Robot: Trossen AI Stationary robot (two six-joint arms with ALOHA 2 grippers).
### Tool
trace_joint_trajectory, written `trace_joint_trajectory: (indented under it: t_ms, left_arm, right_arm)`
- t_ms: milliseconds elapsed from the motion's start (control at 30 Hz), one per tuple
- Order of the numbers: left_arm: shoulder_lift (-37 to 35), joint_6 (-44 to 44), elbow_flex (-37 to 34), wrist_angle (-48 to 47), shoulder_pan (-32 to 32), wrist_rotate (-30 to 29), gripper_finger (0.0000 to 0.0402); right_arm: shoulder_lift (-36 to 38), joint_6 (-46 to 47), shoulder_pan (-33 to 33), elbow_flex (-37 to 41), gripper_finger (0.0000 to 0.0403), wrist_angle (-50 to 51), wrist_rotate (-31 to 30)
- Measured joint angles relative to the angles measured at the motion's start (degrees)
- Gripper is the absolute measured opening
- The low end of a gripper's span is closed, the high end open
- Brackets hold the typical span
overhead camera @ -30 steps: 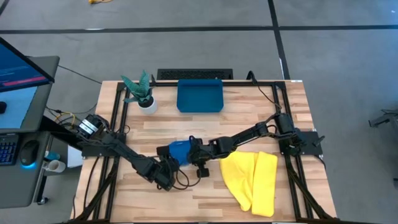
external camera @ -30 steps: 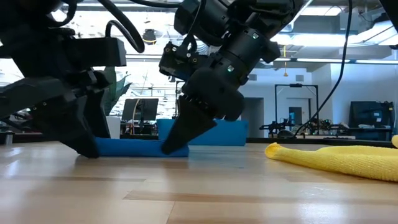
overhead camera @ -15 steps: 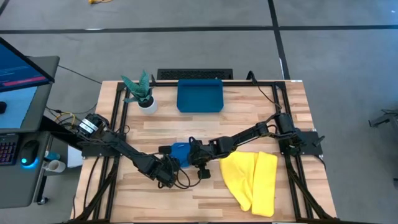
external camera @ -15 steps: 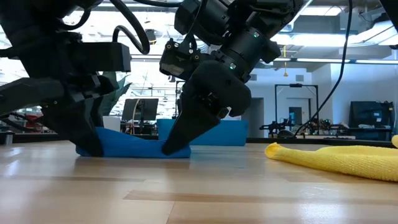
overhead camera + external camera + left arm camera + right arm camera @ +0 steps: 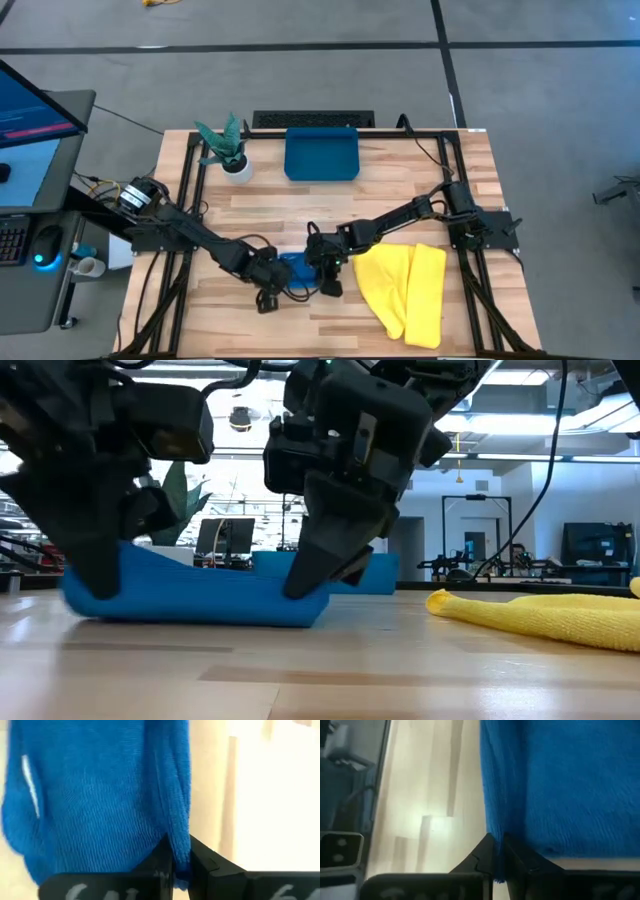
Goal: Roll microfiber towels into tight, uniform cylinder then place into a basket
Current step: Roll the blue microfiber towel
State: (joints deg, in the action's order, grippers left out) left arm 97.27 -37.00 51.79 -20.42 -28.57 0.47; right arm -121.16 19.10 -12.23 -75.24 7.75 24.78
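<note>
Two pincers at work on one blue towel (image 5: 297,268), near the desk's (image 5: 400,170) front middle. Left pincer (image 5: 179,862): pressed together on the towel's edge. Right pincer (image 5: 498,854): pinching the opposite edge. Towel held just above the wood, sagging between them. Yellow towel (image 5: 410,288): loosely folded, flat on the desk just beside the right pincer. Basket (image 5: 321,155): at the desk's far edge. Potted plant (image 5: 228,150): beside the basket.

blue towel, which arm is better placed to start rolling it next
Neither clearly: the left gripper and right gripper each pinch an edge of the blue towel, so rolling likely needs both.
</note>
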Motion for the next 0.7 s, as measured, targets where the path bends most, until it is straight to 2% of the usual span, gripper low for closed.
trace_joint_trajectory:
  t_ms: [433, 600, 700]
  left_arm:
    - [0.5, 0.27, 0.0, -0.32, -0.09, -1.95, 0.0037]
    - [0.48, 0.41, 0.0, -0.18, -0.14, -2.3, 0.0067]
    - [0.45, 1.27, 0.02, -0.03, -0.14, -5.07, 0.0091]
  right_arm:
    - [-0.43, 6.65, 1.74, 0.0, 0.0032, -3.1, -0.33]
    - [-0.46, 7.49, 2.24, 0.0, 0.0022, -3.13, -0.84]
    - [-0.46, 7.51, 2.39, -0.01, 0.0024, -3.27, -0.86]
